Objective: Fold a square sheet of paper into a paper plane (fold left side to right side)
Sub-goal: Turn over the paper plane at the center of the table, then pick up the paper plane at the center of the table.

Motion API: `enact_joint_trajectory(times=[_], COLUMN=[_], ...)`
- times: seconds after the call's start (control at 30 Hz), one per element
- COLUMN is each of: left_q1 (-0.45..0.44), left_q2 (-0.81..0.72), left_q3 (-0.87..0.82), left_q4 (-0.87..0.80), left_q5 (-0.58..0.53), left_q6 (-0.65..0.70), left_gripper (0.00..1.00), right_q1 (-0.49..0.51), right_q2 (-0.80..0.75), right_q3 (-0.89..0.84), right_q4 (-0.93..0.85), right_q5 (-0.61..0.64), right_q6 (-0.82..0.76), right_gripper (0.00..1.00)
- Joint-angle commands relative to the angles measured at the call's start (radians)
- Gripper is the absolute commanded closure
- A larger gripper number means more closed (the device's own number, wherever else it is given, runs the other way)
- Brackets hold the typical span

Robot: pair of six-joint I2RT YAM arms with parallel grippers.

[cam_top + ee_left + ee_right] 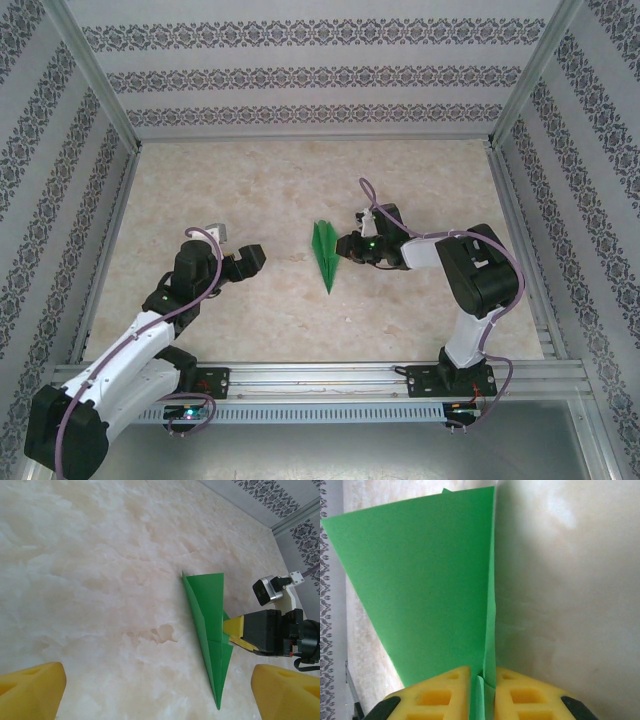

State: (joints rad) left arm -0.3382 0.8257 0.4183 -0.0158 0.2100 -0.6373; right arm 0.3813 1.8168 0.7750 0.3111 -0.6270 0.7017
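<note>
Right gripper [346, 245] reaches in from the right side of the worktop [250, 190] and meets the paper plane [324, 255] at its right edge, about halfway along its length. From the right wrist camera, the gripper [483, 672] has its yellow fingers [440, 690] drawn close together with a narrow gap between them. A raised fold of the green paper plane [420, 580] stands upright in that gap. Whether the fingers are pressing on the fold or merely flanking it cannot be told.

Seen from the left wrist, one yellow finger [234, 627] of the right gripper touches the right side of the plane [207, 620]. There one paper layer lifts slightly off the surface.

The left gripper [255, 257] sits to the left of the plane, apart from it, and points toward it. Its own view shows the gripper [160, 690] spread wide, one yellow finger at each lower corner and bare marbled worktop [100, 580] between them.

The plane lies near the middle of the worktop, between the two grippers. It is a slim green dart with its sharp nose toward the arm bases and its wide tail toward the far wall [320, 75], which is covered in patterned paper.
</note>
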Motion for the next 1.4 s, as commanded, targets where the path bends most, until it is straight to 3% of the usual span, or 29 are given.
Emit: enact_joint_trajectory(times=[0.0, 0.37, 0.53, 0.67, 0.97, 1.37], left_q1=[0.013, 0.012, 0.022, 0.034, 0.042, 0.045], left_q2=[0.005, 0.007, -0.012, -0.021, -0.005, -0.01], left_q3=[0.026, 0.031, 0.039, 0.039, 0.044, 0.027], left_q4=[-0.014, -0.008, -0.029, -0.033, -0.056, -0.054], left_q5=[0.017, -0.004, -0.034, -0.045, -0.043, -0.031], left_q6=[-0.007, 0.009, 0.033, 0.046, 0.071, 0.065], left_gripper=[0.05, 0.03, 0.0, 0.0, 0.0, 0.0], right_q1=[-0.008, -0.006, 0.026, 0.113, 0.251, 0.281], right_q2=[-0.02, -0.153, -0.3, -0.354, -0.222, -0.034], right_q3=[-0.013, -0.01, 0.044, 0.115, 0.27, 0.412], right_q4=[-0.02, -0.175, -0.462, -0.658, -0.789, -0.818], right_q5=[0.023, 0.113, 0.244, 0.365, 0.468, 0.471], right_q6=[-0.033, -0.097, -0.172, -0.199, -0.148, -0.157], right_gripper=[0.8, 0.64, 0.52, 0.45, 0.45, 0.46])
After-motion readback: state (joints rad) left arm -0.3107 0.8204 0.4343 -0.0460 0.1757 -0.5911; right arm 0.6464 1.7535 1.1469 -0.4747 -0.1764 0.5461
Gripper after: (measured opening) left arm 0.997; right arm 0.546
